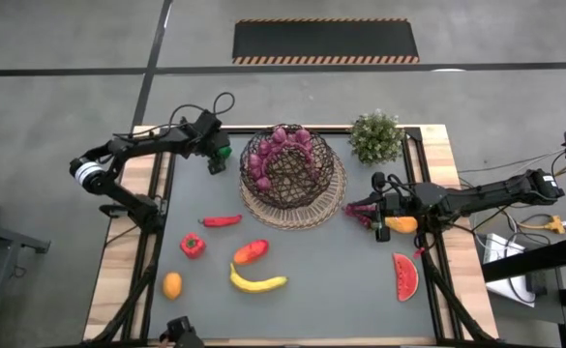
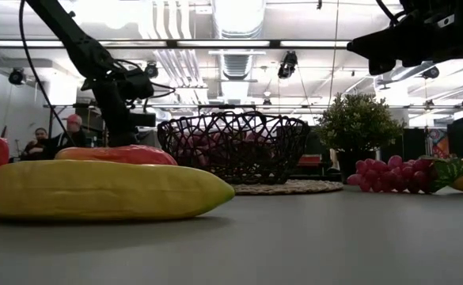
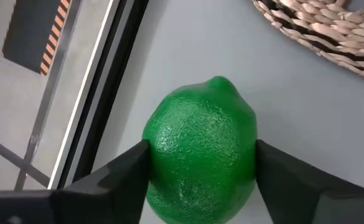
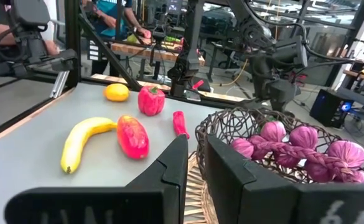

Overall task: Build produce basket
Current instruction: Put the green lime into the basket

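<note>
Green lime (image 3: 200, 149) beside wire basket (image 1: 290, 166) of purple onions (image 4: 306, 146)

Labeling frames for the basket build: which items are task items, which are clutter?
Job:
basket on mat
lime in left hand
banana
watermelon slice
peppers
grapes

Lying about:
potted plant

Grey table top (image 1: 312, 280), woven tan mat (image 1: 292, 215) toward its far middle, potted plant (image 1: 376, 136) beside the mat, red chili (image 1: 222, 220), bell pepper (image 1: 193, 246), banana (image 1: 256, 281), orange (image 1: 171, 285) lay nearer, watermelon slice (image 1: 405, 276) off to the mat's other side.
</note>
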